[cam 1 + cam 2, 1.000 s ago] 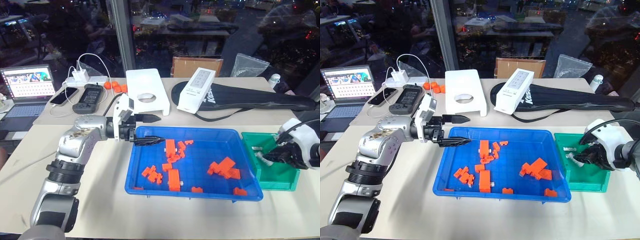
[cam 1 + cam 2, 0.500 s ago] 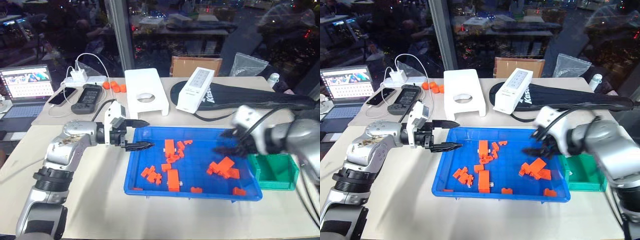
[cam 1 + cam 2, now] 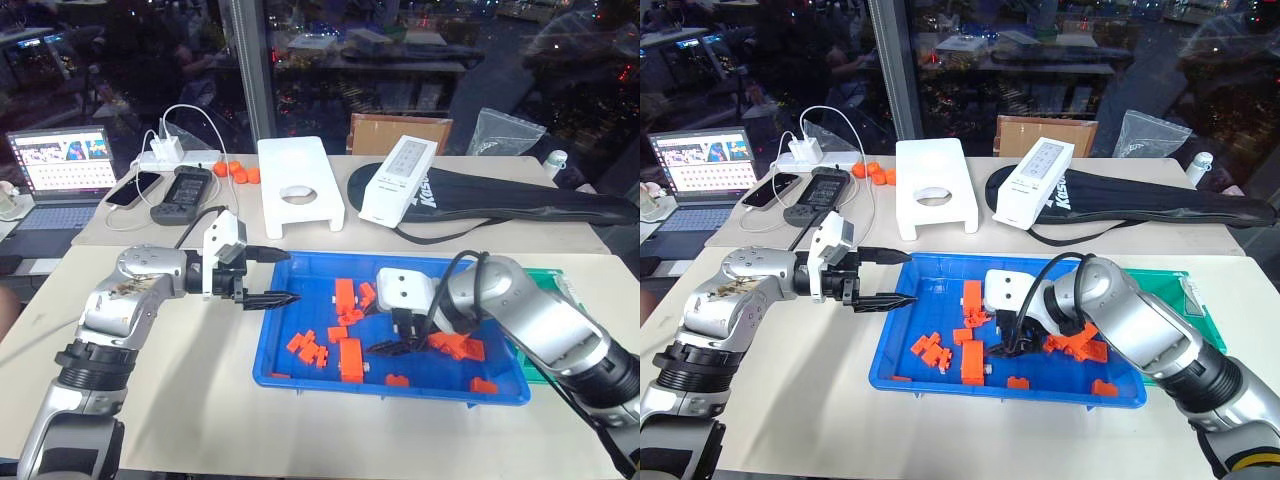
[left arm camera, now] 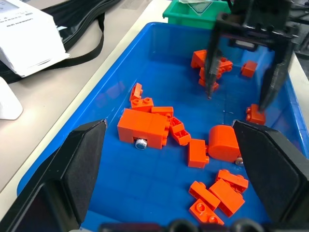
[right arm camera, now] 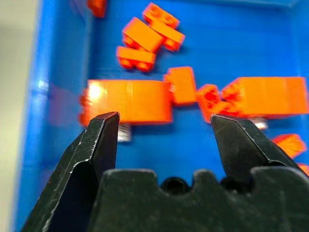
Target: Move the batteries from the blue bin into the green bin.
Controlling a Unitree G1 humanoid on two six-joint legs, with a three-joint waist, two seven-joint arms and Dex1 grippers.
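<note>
Now we see both tools working at the blue bin [image 3: 300, 374], which sits near the front edge of the desk [image 3: 200, 420]. Our right tool [image 3: 392, 346] hangs above the bin, near its middle, with its two black fingers apart and nothing between them; orange bricks [image 3: 349, 358] lie scattered on the blue floor below it. Our left tool [image 3: 275, 277] points level across the bin's left rim, its fingers also spread and empty. From the left wrist we make out two batteries among the bricks: one small silvery cylinder [image 4: 141, 143] lying against the side of a large orange block [image 4: 143, 127], another [image 4: 239, 161] just beside a rounded orange piece. The green bin [image 3: 555, 285] stands beside the blue bin's right end, mostly hidden behind our right arm; something pale lies inside it. Along the desk's far edge rest a white box [image 3: 396, 181], a black case [image 3: 520, 198] and a laptop [image 3: 62, 165].
</note>
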